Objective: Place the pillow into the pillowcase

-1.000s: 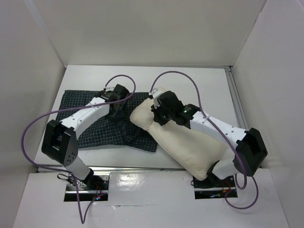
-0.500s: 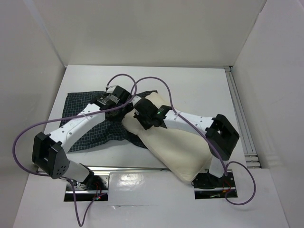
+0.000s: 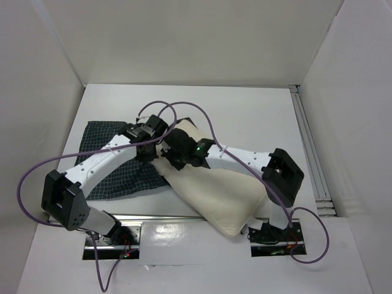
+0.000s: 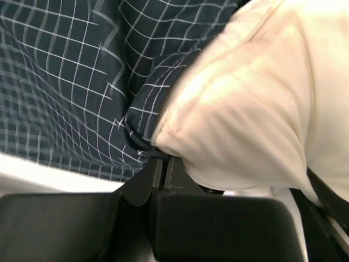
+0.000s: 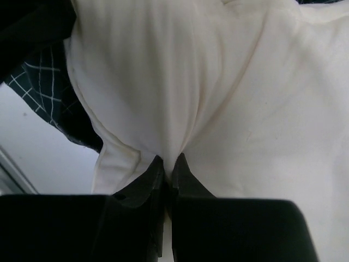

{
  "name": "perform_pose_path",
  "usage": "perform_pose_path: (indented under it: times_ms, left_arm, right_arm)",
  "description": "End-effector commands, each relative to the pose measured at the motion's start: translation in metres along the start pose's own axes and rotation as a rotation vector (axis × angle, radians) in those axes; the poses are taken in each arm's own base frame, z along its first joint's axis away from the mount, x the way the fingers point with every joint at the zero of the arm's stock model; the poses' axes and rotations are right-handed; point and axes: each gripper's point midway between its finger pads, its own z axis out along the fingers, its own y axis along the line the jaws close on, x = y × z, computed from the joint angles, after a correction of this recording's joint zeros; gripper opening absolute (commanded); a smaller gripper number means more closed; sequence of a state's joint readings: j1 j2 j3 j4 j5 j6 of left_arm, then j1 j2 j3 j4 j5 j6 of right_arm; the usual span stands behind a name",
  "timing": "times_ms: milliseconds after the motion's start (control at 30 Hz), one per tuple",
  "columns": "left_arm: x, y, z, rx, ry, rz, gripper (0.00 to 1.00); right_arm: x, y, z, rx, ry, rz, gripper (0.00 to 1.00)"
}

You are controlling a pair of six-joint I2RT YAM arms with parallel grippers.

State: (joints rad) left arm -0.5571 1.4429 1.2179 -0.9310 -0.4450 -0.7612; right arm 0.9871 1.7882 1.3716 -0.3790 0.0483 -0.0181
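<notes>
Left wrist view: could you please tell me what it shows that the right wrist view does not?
Only the left wrist view shows the left gripper, jaws shut on the pillowcase hem. Only the right wrist view shows the right gripper, jaws pinching a fold of the pillow. Both show cream pillow beside checked pillowcase.

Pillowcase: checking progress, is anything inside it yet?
The pillow lies mostly outside the pillowcase; only its corner meets the cloth. Folds hide whether that corner is inside.
</notes>
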Motion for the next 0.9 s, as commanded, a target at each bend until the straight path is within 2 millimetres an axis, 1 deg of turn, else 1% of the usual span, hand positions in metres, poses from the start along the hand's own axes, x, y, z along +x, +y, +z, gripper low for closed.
perform_pose_path:
  times_ms: [0,33,67,100,133,167,233,267,300,333,400,433,467,500,533,600,633,667,700,733,767,833,867]
  left_arm:
    - [-0.026,-0.011,-0.012,0.026,-0.073,-0.053,0.0]
    - [-0.024,-0.009,-0.012,0.019,-0.065,-0.048,0.0]
    - [-0.024,-0.006,-0.012,0.004,-0.067,-0.058,0.0]
    - [-0.025,-0.004,-0.011,-0.002,-0.066,-0.076,0.0]
    - [-0.027,-0.002,-0.01,-0.007,-0.066,-0.084,0.0]
    - [-0.027,-0.002,-0.01,-0.006,-0.066,-0.093,0.0]
    - [-0.027,-0.002,-0.01,-0.006,-0.066,-0.103,0.0]
    - [-0.023,-0.001,-0.007,-0.013,-0.057,-0.098,0.0]
    - [-0.024,0.001,-0.006,-0.018,-0.057,-0.105,0.0]
    - [-0.023,0.0,-0.004,-0.023,-0.051,-0.115,0.0]
    - [-0.02,0.002,0.001,-0.042,-0.043,-0.121,0.0]
    - [-0.016,0.002,0.002,-0.039,-0.03,-0.117,0.0]
    - [-0.015,0.001,0.002,-0.032,-0.023,-0.108,0.0]
    - [-0.013,-0.001,0.002,-0.022,-0.015,-0.108,0.0]
    - [-0.013,-0.006,0.001,-0.01,-0.022,-0.1,0.0]
    - [-0.012,-0.012,-0.01,0.036,-0.028,-0.096,0.0]
    - [-0.013,-0.019,-0.015,0.075,-0.039,-0.086,0.0]
    - [-0.014,-0.033,-0.022,0.132,-0.057,-0.082,0.0]
    - [-0.009,-0.039,-0.026,0.17,-0.046,-0.054,0.0]
    - [-0.008,-0.041,-0.03,0.182,-0.052,-0.047,0.0]
    - [-0.007,-0.042,-0.034,0.194,-0.059,-0.043,0.0]
    - [-0.009,-0.042,-0.036,0.195,-0.06,-0.044,0.0]
    - [-0.005,-0.042,-0.037,0.193,-0.054,-0.023,0.0]
  right_arm:
    - [-0.006,0.061,0.001,-0.185,-0.045,-0.06,0.0]
    - [0.01,0.064,0.012,-0.197,0.001,-0.049,0.0]
    - [0.014,0.065,0.016,-0.196,0.017,-0.028,0.0]
    - [0.025,0.075,0.02,-0.209,0.043,-0.043,0.0]
    - [0.026,0.074,0.024,-0.177,0.04,-0.041,0.0]
    - [0.033,0.076,0.029,-0.168,0.052,-0.038,0.0]
    - [0.027,0.08,0.031,-0.166,0.036,-0.033,0.0]
    - [0.027,0.081,0.031,-0.166,0.037,-0.019,0.0]
    - [0.025,0.081,0.03,-0.166,0.037,-0.019,0.0]
    - [0.009,0.081,0.02,-0.171,-0.015,-0.016,0.0]
    - [-0.001,0.086,0.01,-0.207,-0.065,-0.015,0.0]
    - [-0.012,0.091,0.004,-0.233,-0.112,-0.014,0.0]
    - [-0.029,0.097,-0.01,-0.274,-0.167,-0.016,0.0]
    - [-0.035,0.098,-0.014,-0.279,-0.195,0.001,0.0]
    - [-0.052,0.099,-0.023,-0.288,-0.268,0.013,0.0]
    - [-0.07,0.097,-0.026,-0.274,-0.326,0.042,0.0]
    - [-0.081,0.098,-0.03,-0.277,-0.355,0.043,0.0]
    - [-0.082,0.092,-0.019,-0.235,-0.347,0.063,0.0]
    - [-0.1,0.089,-0.022,-0.212,-0.384,0.081,0.0]
    - [-0.11,0.086,-0.021,-0.189,-0.404,0.102,0.0]
    - [-0.112,0.083,-0.012,-0.164,-0.402,0.107,0.0]
    - [-0.127,0.072,-0.011,-0.102,-0.442,0.188,0.0]
    - [-0.133,0.068,-0.009,-0.079,-0.468,0.213,0.0]
